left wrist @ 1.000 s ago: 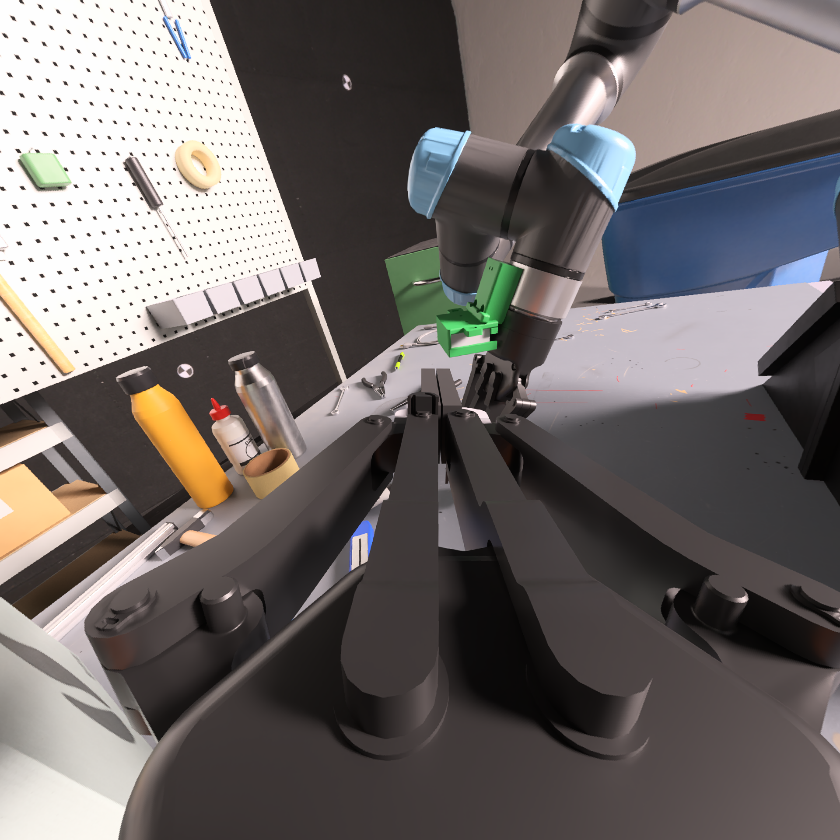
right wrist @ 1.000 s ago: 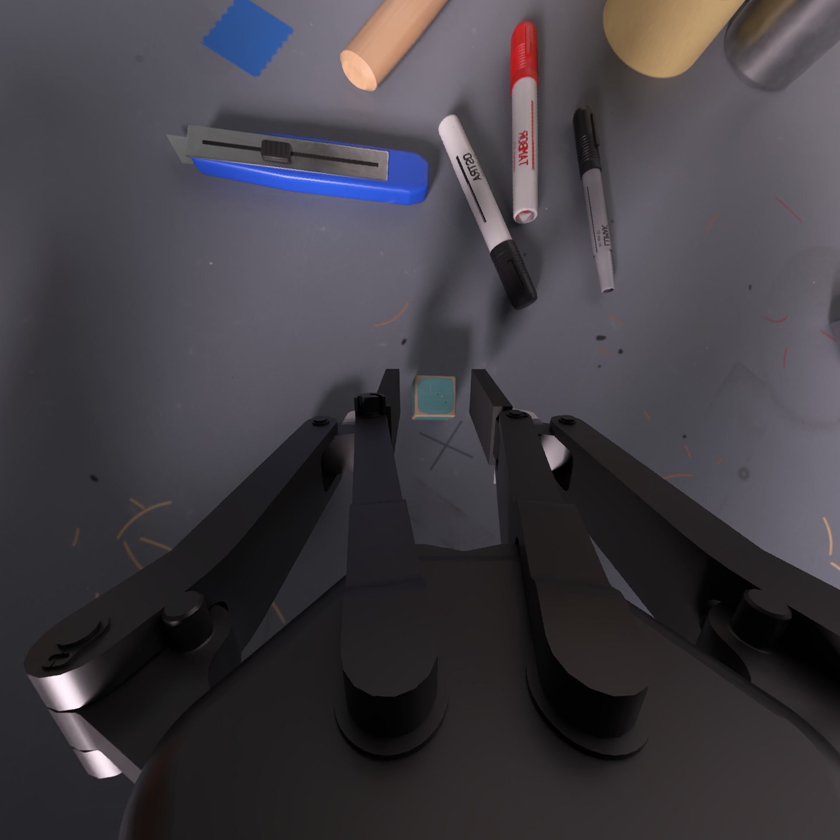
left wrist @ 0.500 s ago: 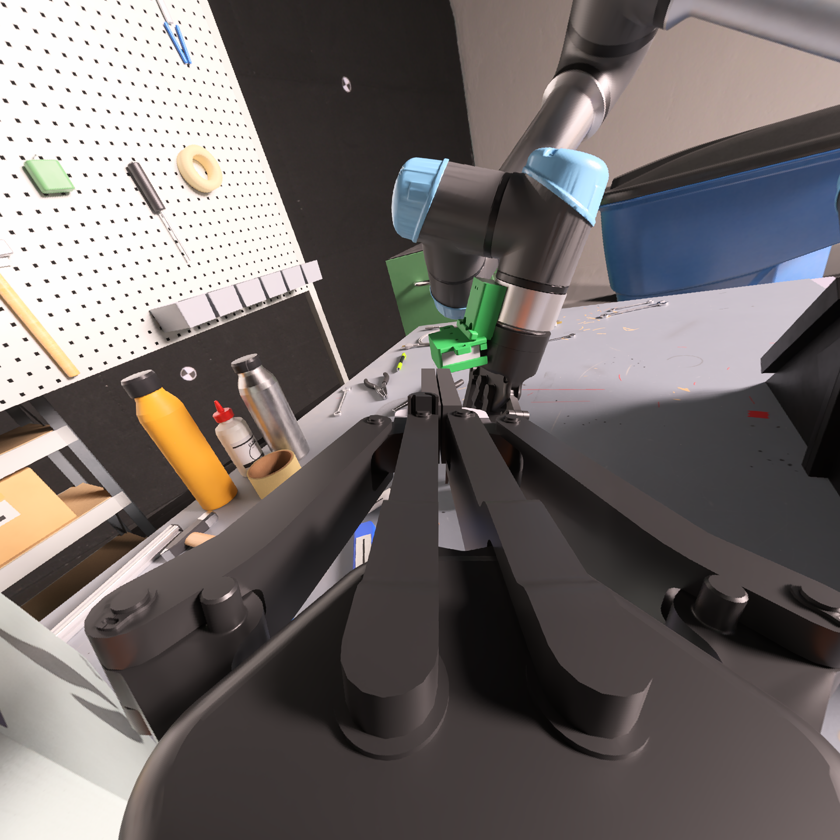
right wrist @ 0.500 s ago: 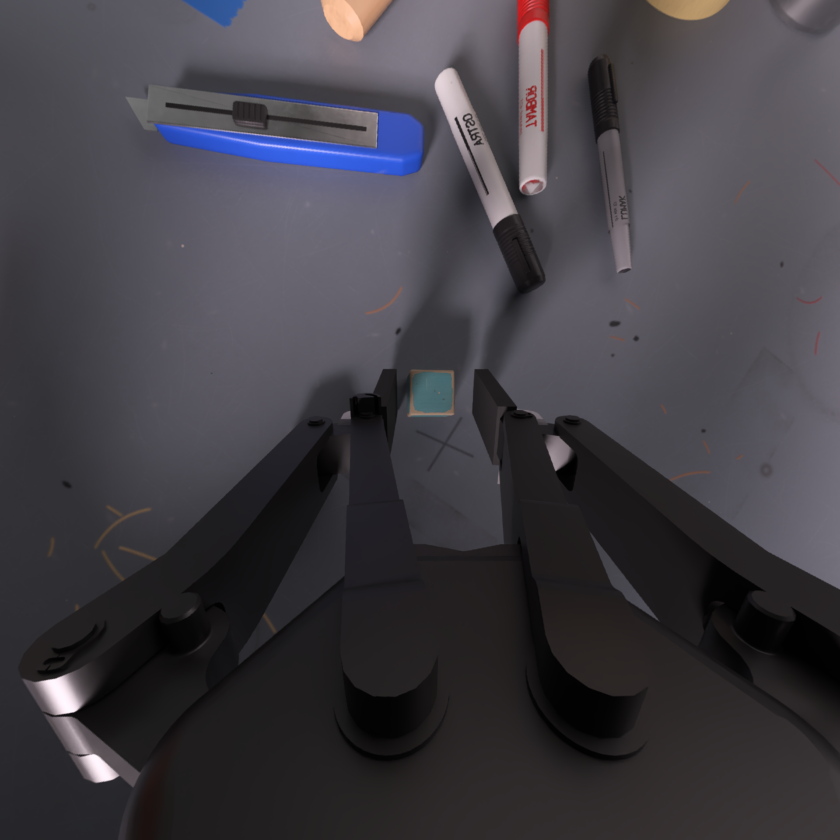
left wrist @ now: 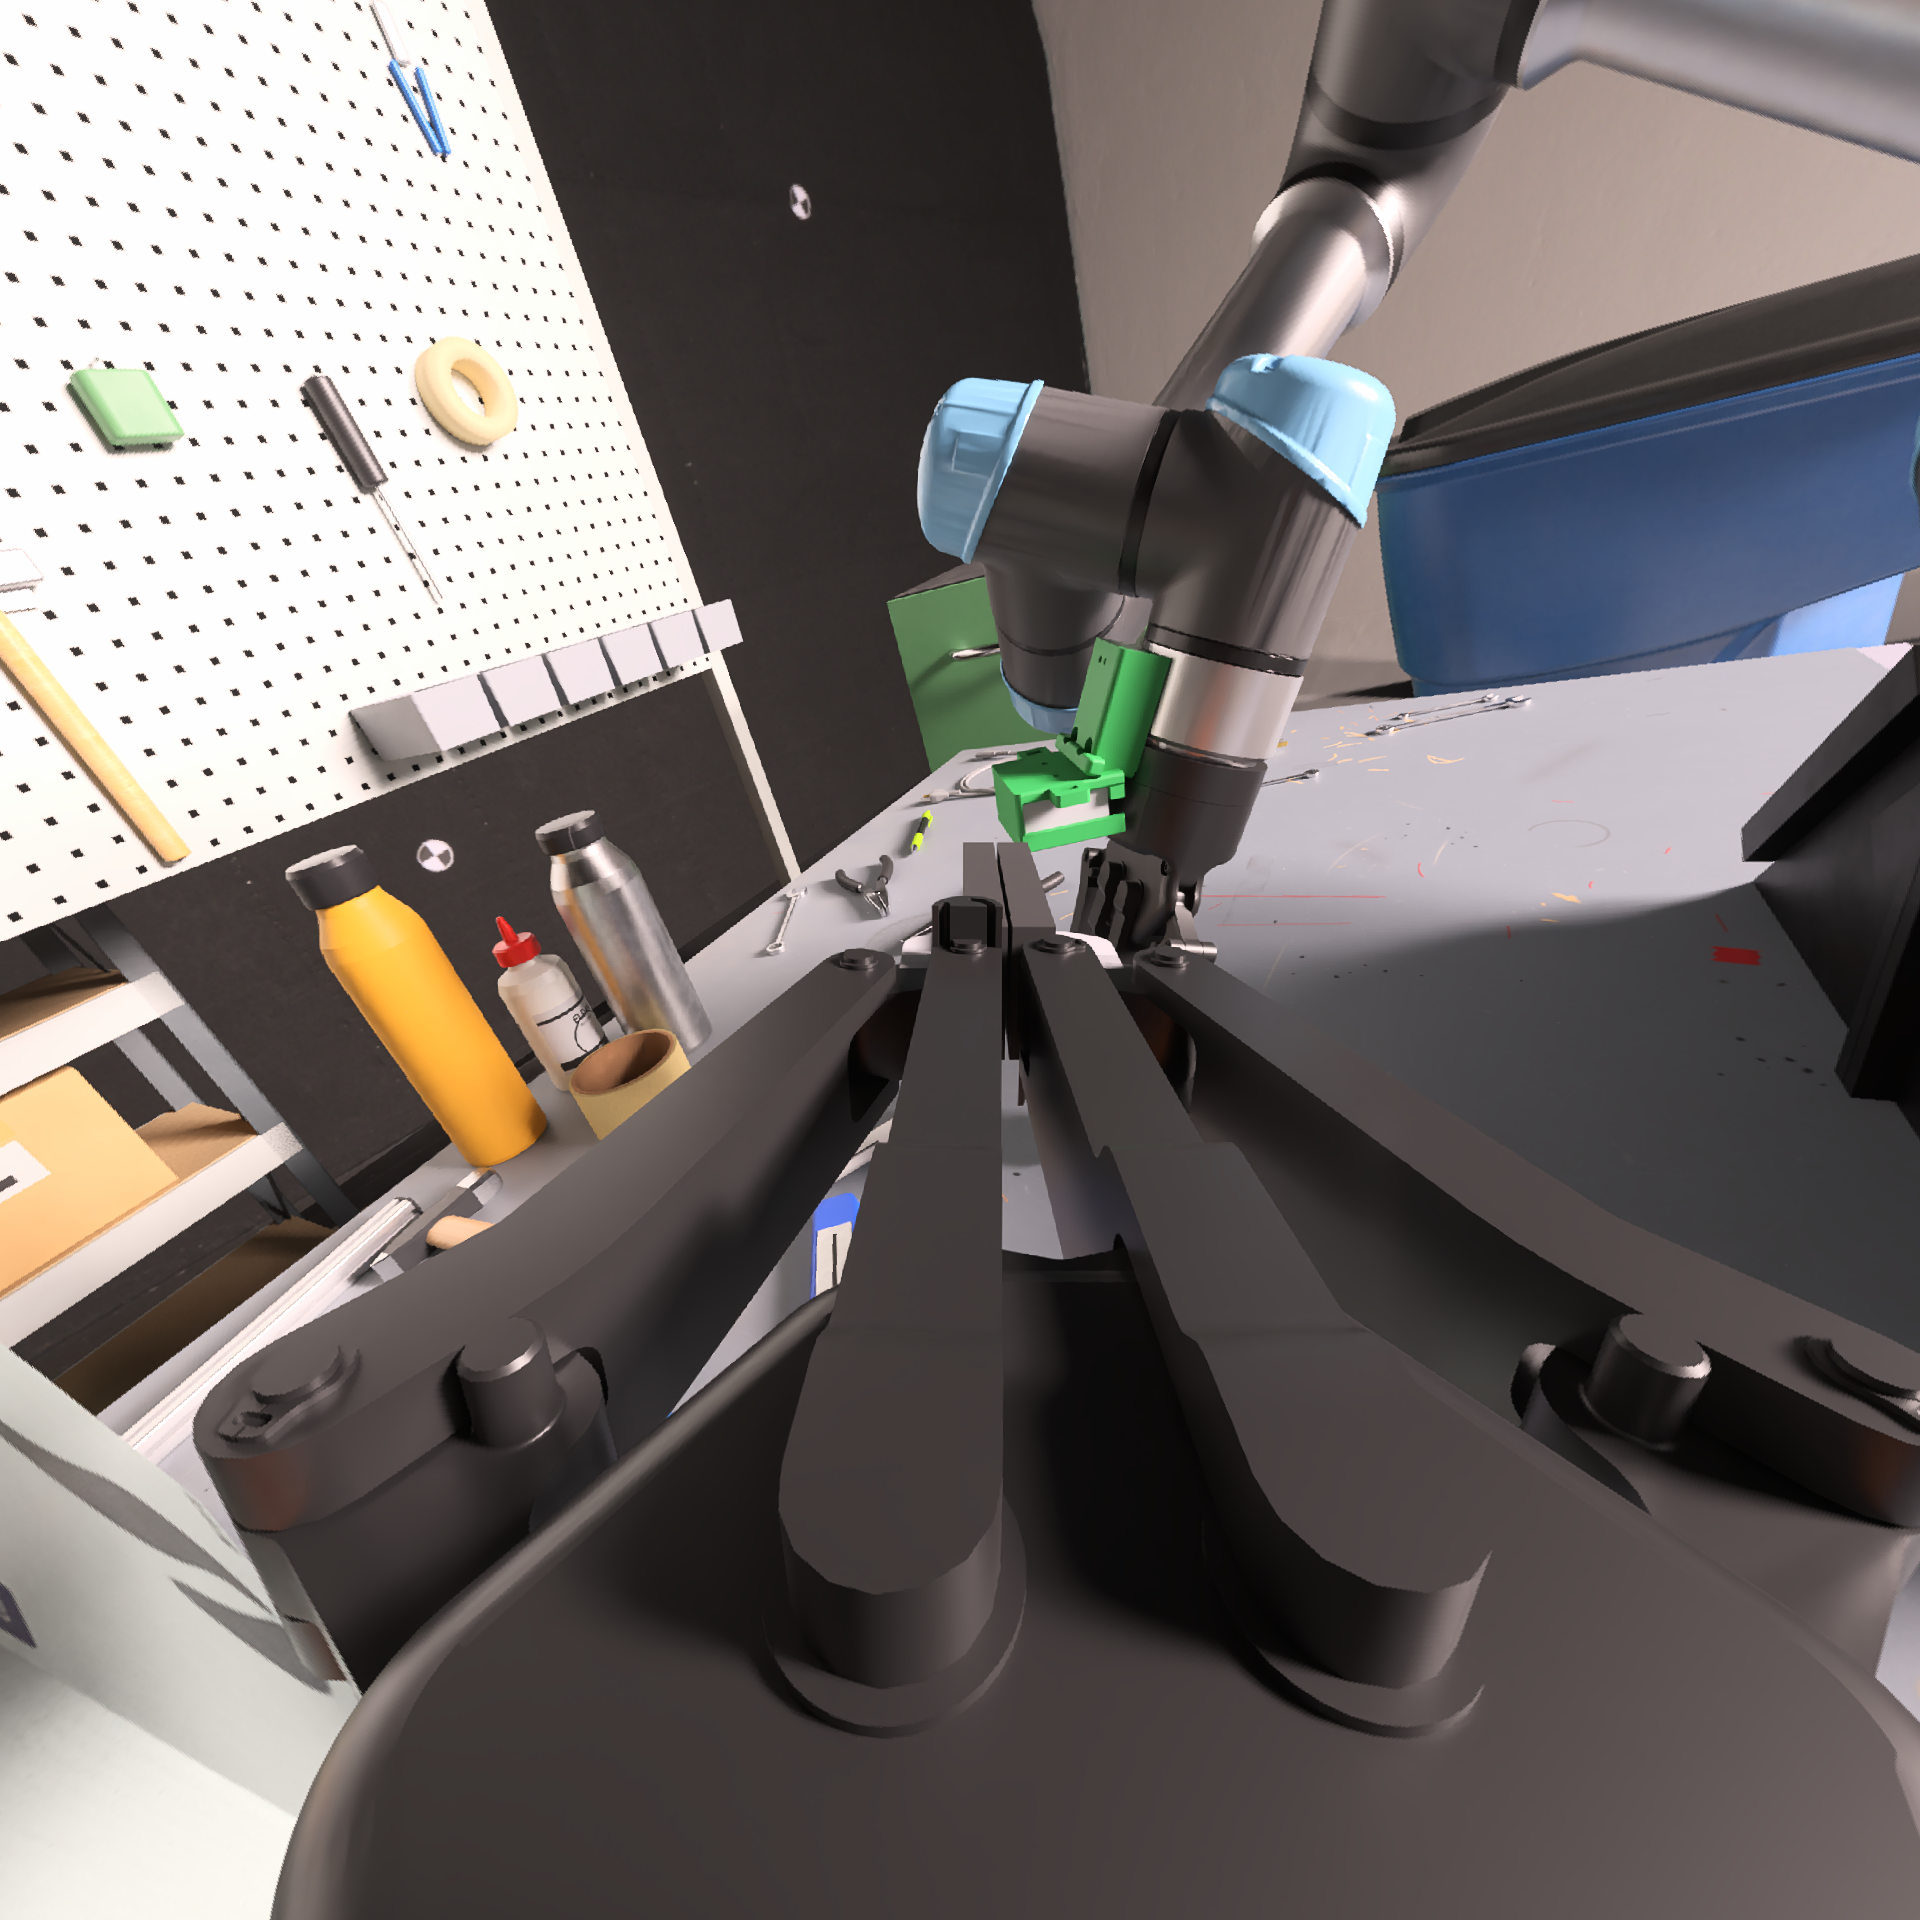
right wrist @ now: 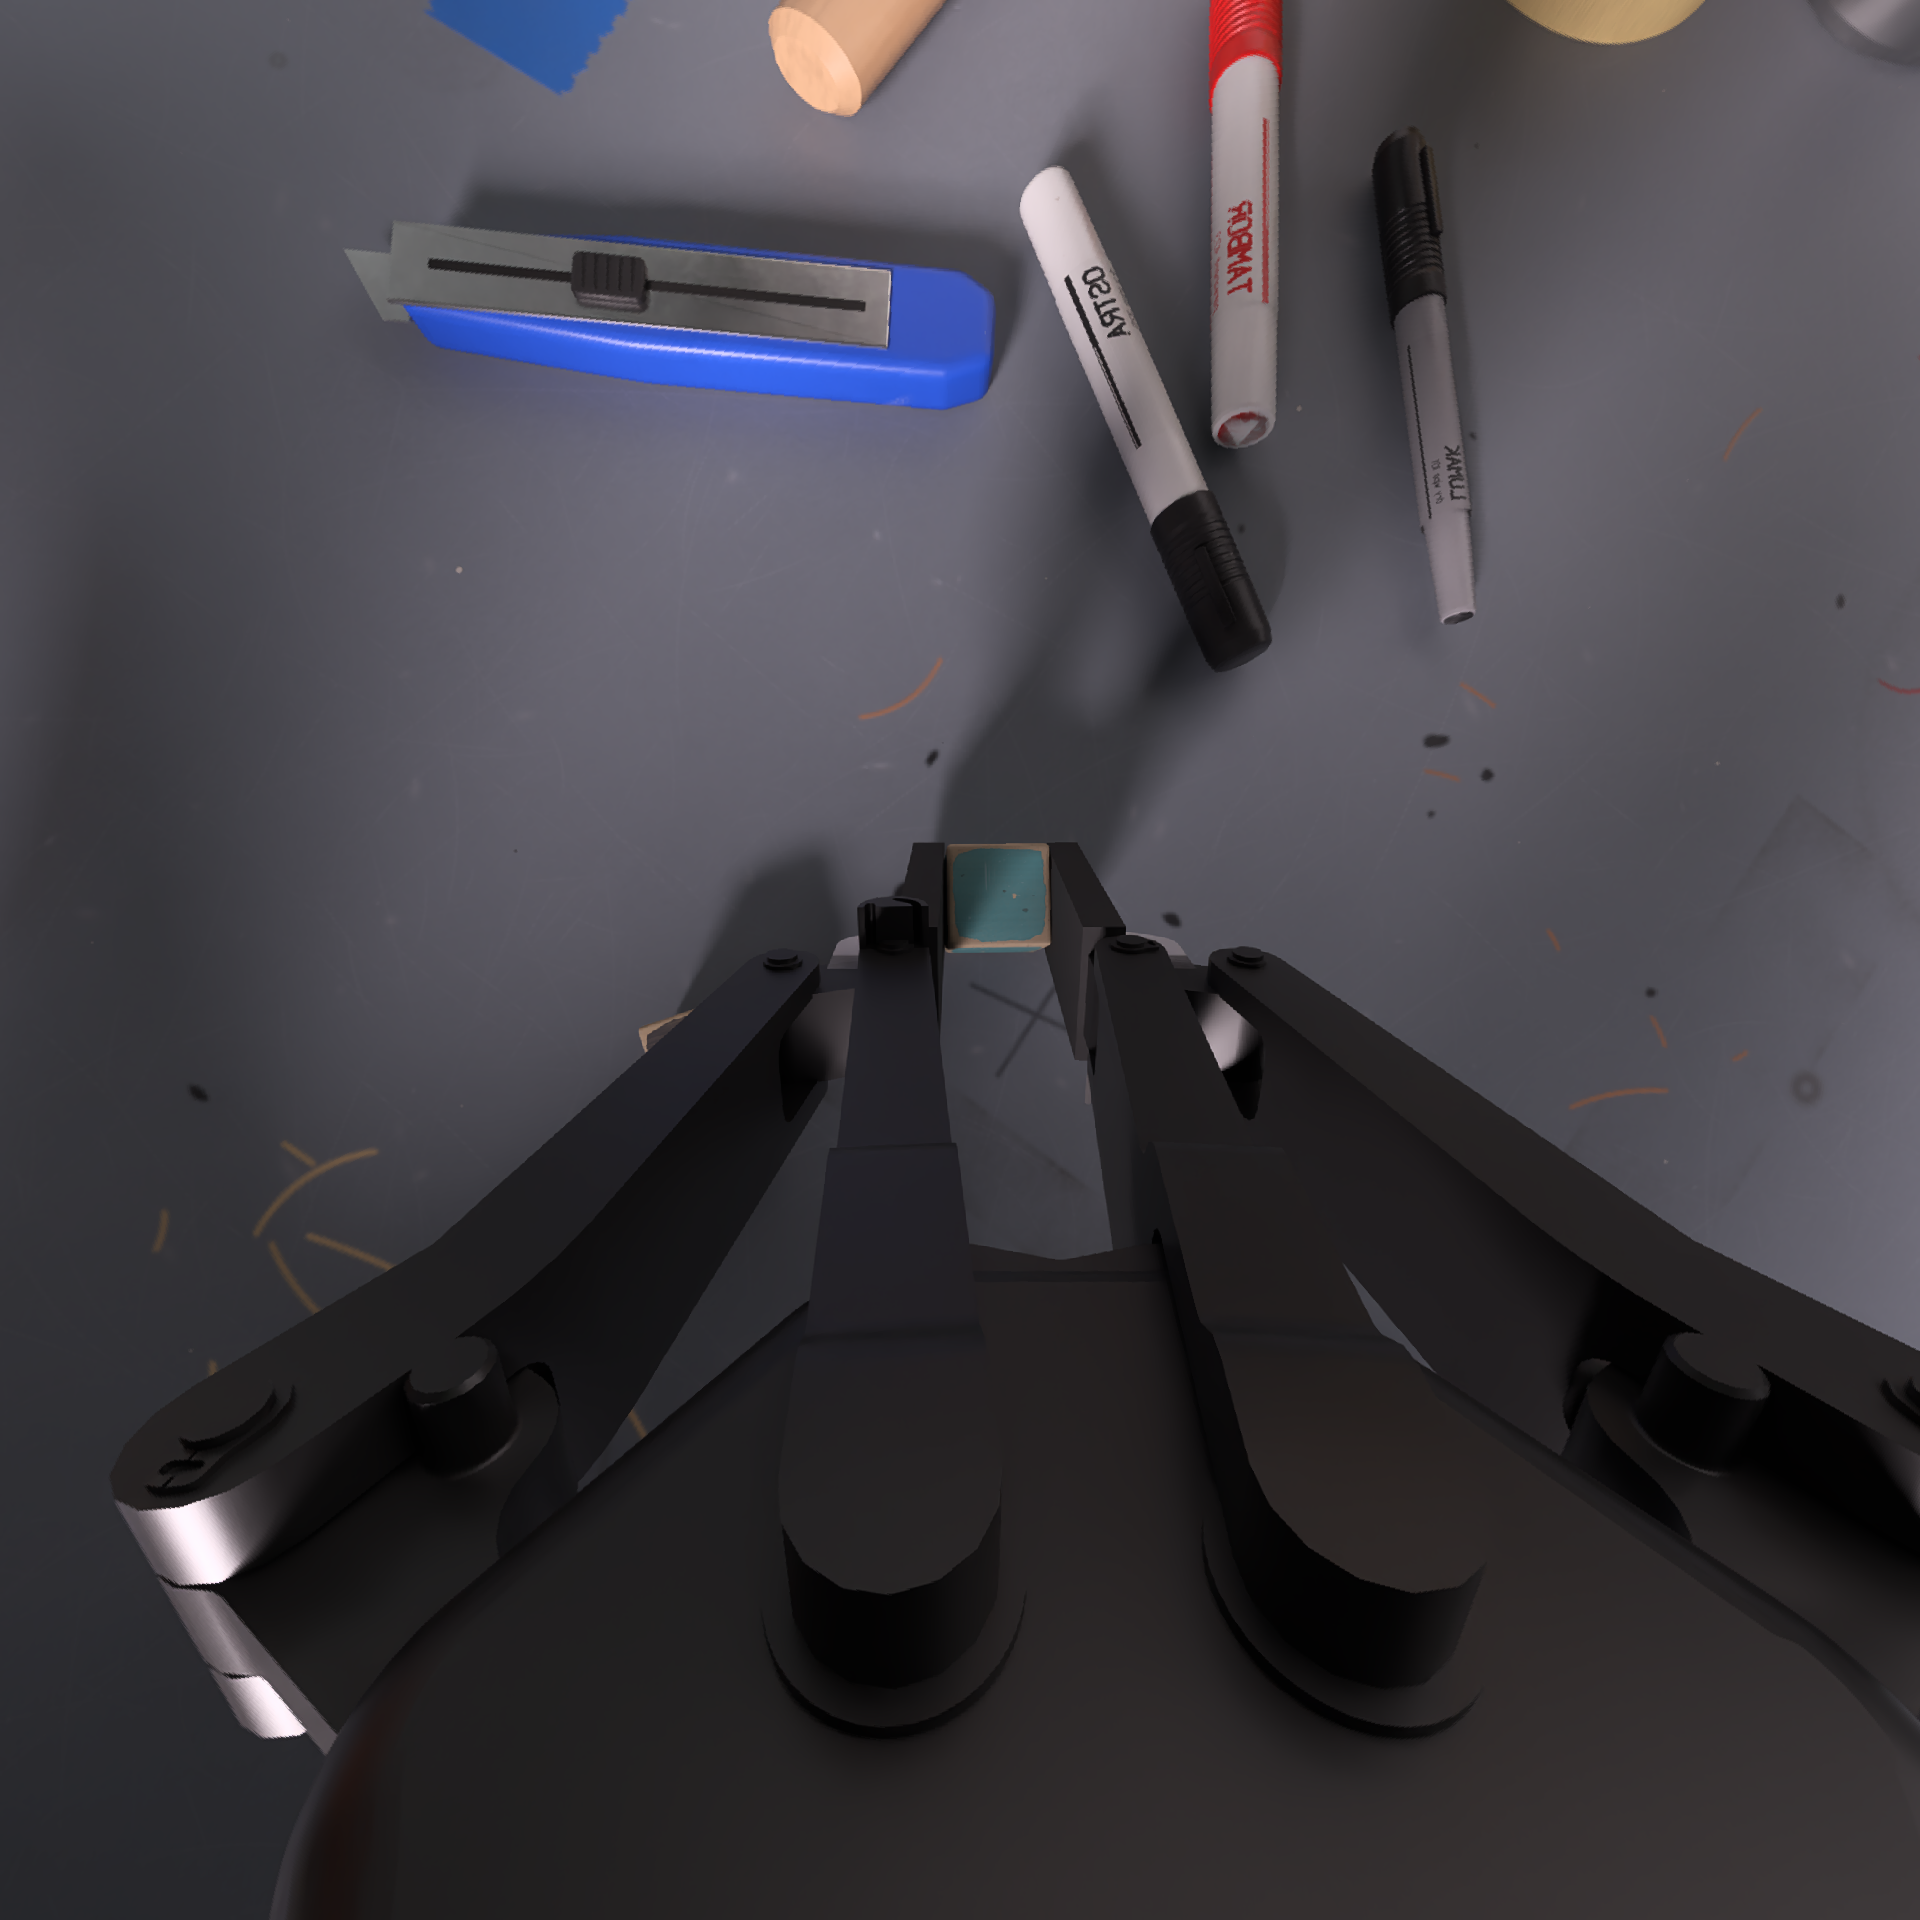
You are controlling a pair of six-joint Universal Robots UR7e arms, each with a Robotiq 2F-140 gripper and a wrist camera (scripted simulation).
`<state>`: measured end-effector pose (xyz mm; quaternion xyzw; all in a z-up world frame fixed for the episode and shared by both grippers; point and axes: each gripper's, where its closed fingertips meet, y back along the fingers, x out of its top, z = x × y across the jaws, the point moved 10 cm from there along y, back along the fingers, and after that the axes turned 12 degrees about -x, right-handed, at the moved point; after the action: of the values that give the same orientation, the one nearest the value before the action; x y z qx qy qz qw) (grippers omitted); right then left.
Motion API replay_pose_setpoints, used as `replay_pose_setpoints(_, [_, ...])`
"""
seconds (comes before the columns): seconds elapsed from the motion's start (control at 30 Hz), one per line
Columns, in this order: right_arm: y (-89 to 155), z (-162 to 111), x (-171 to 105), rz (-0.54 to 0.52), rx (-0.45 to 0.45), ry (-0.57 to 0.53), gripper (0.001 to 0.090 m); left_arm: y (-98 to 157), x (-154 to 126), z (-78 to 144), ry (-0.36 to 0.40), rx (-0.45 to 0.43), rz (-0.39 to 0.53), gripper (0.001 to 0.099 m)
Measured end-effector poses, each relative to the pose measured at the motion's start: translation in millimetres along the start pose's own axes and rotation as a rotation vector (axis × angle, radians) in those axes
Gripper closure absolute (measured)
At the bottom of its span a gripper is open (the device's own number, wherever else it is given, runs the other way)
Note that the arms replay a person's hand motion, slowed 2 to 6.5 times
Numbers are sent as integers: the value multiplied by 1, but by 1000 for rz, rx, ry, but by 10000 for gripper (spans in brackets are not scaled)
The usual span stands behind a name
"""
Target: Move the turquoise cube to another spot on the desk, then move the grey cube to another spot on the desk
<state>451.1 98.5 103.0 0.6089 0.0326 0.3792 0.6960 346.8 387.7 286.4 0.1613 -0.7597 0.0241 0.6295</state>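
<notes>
**Right claw clamped on turquoise cube; left claw closed and empty**

Right claw (right wrist: 997, 894): pointing down at the grey tabletop (right wrist: 520, 644), its two fingers pressed against opposite sides of the turquoise cube (right wrist: 995, 896). The cube sits between the fingertips, its top face showing, pale worn edges around it. Whether it rests on the tabletop or hangs just above it cannot be told.

Left claw (left wrist: 995, 883): fingers brought together, tips touching, nothing between them. It is held above the tabletop, aimed toward the right arm (left wrist: 1164, 540).

Grey cube: not identifiable in either view.

Items beyond the right claw, on the tabletop:
- Blue utility knife (right wrist: 686, 317), lying flat, well apart from the cube.
- White marker with black cap (right wrist: 1143, 416), lying at a slant, nearest the cube.
- Red-capped marker (right wrist: 1244, 229), just beside the white one.
- Slim grey pen with black cap (right wrist: 1425, 374), farther right.
- End of a wooden dowel (right wrist: 842, 52), at the top edge.
- Scrap of blue tape (right wrist: 530, 31), top left.

Items at the tabletop's back edge, seen from the left wrist:
- Orange bottle (left wrist: 416, 997), upright.
- Small white glue bottle with red tip (left wrist: 540, 997).
- Steel bottle (left wrist: 623, 935), upright.
- Cardboard tube (left wrist: 629, 1075), in front of the steel bottle.
- White pegboard (left wrist: 260, 468) on the wall above, carrying hung tools.
</notes>
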Motion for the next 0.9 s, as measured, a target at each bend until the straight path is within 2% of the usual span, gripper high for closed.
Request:
replay_pose_setpoints(0.2, [6,0,0,0,2,-6,652,1,0,0,2,1,3,992])
replay_pose_setpoints(0.4, [24,-4,4,58,9,-8,652,2,1,0,-1,3,3,992])
replay_pose_setpoints(0.6, [59,-6,10,176,-3,-8,652,2,1,0,-5,6,2,992])
replay_pose_setpoints(0.9, [127,5,13,401,-54,-30,652,3,1,0,-5,9,6,992])
